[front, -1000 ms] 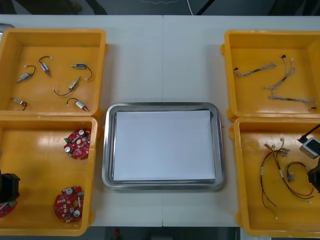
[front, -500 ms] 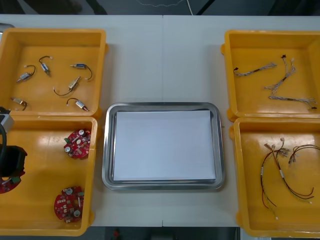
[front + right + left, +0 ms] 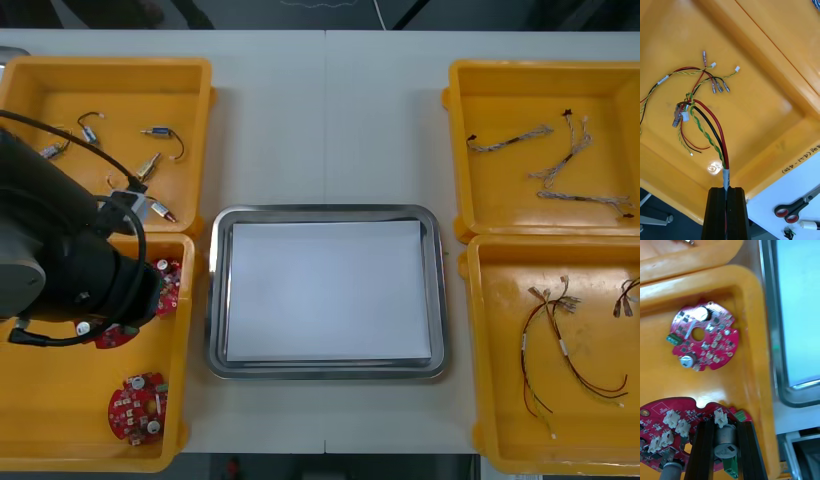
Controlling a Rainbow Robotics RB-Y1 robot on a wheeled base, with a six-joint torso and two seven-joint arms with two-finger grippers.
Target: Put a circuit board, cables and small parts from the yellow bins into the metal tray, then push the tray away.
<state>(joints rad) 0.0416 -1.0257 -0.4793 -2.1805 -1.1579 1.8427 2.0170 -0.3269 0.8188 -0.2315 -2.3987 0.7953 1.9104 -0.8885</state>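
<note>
Front view: my left arm [image 3: 60, 250], a dark matte bulk, hangs over the lower-left yellow bin [image 3: 60, 440]; a red edge of the held circuit board [image 3: 108, 336] peeks out beneath it.
Left gripper: in the left wrist view, the left gripper [image 3: 723, 427] has its ribbed black fingers [image 3: 703, 450] clamped on a silver cylinder [image 3: 724, 440] standing on the held circuit board.
Board: round, red and glossy, studded with white connectors and small chips; a second circuit board [image 3: 703, 338] lies beyond the fingers on the bin floor.
Tray: the metal tray [image 3: 325, 213] has a shiny rounded rim and a flat white inside, at the centre of the front frame.
Right gripper: in the right wrist view, the right gripper [image 3: 727, 191] pinches a cable bundle [image 3: 709, 125] of red, black and green-yellow twisted wires over the lower-right yellow bin [image 3: 763, 86].
Wrist extra: I see scissors [image 3: 793, 210] on a white surface beside that bin.
Front extra: small metal parts [image 3: 155, 132] upper left; pale twisted cables [image 3: 510, 139] upper right.
</note>
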